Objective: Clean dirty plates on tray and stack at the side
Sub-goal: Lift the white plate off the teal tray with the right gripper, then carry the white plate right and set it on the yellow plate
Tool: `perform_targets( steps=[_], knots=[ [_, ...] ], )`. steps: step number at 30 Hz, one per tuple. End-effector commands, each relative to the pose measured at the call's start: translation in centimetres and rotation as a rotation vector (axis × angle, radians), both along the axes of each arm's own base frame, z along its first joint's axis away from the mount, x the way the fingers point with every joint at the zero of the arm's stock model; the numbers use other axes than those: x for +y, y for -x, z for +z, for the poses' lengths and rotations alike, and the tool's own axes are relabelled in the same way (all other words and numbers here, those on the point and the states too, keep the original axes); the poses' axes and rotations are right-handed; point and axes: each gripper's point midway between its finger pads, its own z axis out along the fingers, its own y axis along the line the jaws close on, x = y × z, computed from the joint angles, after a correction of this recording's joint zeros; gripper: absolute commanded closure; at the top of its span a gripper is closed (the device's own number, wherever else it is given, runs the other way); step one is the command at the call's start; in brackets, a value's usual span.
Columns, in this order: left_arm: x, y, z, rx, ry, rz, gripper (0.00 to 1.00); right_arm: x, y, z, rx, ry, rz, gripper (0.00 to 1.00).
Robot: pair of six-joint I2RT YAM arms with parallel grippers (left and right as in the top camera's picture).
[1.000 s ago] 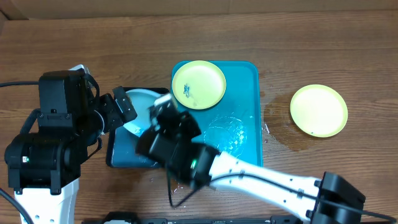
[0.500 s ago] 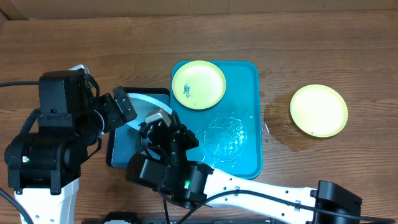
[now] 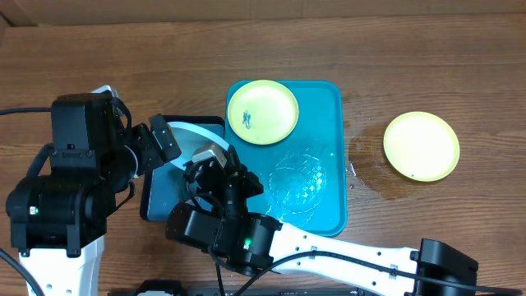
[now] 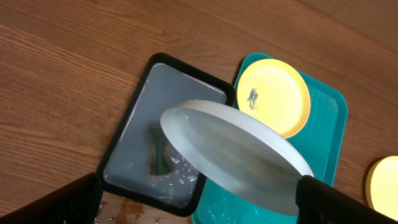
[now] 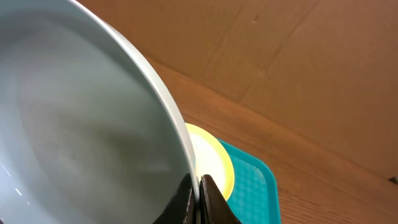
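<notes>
Right gripper is pinched on the thin rim of the smooth light-blue plate, tilted above the water-filled black-rimmed tray. Left gripper is spread wide, holding nothing. The smeared yellow-green plate sits on the glossy teal tray, and the plain yellow-green plate lies well apart on the wood table

No readable text, brand, number or sign in any view, dark blue marks on the round yellow-green rimmed plastic plate in the large bright teal rectangular plastic tray are smears, not letters
</notes>
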Motion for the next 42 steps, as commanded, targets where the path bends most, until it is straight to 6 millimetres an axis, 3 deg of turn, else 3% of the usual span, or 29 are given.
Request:
perform_targets(
  steps=[1,4,7,12,14,16,20,21,22,25,26,27,30,33,36,42],
  knots=[
    [-0.1,-0.2,0.3,-0.008,0.001,-0.019,0.0,-0.5,0.0,2.3,-0.05,-0.044,-0.031,0.96],
    [-0.1,-0.3,0.2,-0.001,0.001,-0.019,0.0,-0.7,-0.3,2.2,-0.049,-0.062,-0.045,0.96],
    [-0.1,-0.5,0.0,0.007,0.0,-0.019,0.0,-1.4,-1.7,0.2,0.06,-0.171,-0.066,0.96],
    [-0.2,-0.8,-0.4,0.023,0.0,-0.019,0.0,-2.3,-4.0,-5.7,0.476,-0.436,-0.093,0.96],
    [-0.2,-0.9,-0.6,0.029,0.0,-0.019,0.0,-2.6,-4.4,-6.8,0.665,-0.558,-0.075,0.96],
    [-0.2,-1.1,-0.7,0.035,0.0,-0.019,0.0,-2.9,-4.9,-6.4,0.817,-0.677,-0.025,0.96],
    [-0.2,-1.3,-1.1,0.05,-0.001,-0.019,0.0,-6.0,-6.6,-2.9,0.954,-0.865,0.095,0.96],
    [-0.2,-1.4,-1.2,0.053,-0.001,-0.019,0.0,-7.6,-7.2,-1.9,0.957,-0.9,0.105,0.96],
    [-0.2,-1.6,-1.4,0.06,-0.001,-0.019,0.0,-11.5,-8.4,-0.7,0.941,-0.961,0.043,0.96],
    [-0.2,-1.7,-1.6,0.068,-0.001,-0.019,0.0,-19.7,-10.0,-0.7,0.886,-1.025,-0.182,0.96],
    [-0.2,-1.8,-1.7,0.073,-0.001,-0.019,0.0,-23.5,-10.2,-1.4,0.877,-1.049,-0.3,0.96],
    [-0.2,-1.8,-1.7,0.075,-0.002,-0.019,0.0,-25.7,-10.2,-1.8,0.871,-1.062,-0.373,0.96],
    [-0.2,-2.0,-2.0,0.085,-0.002,-0.019,0.0,-35.3,-8.9,-4.7,0.834,-1.065,-0.72,0.96],
    [-0.2,-2.2,-2.2,0.095,-0.002,-0.019,0.0,-42.1,-6.4,-7.8,0.822,-1.063,-0.969,0.96],
    [-0.2,-2.3,-2.5,0.103,-0.002,-0.019,0.0,-46.0,-3.4,-11.7,0.868,-1.085,-1.137,0.96],
    [-0.2,-2.8,-2.9,0.119,-0.002,-0.019,0.0,-47.0,-0.7,-16.3,0.931,-1.097,-1.213,0.96]
  ],
)
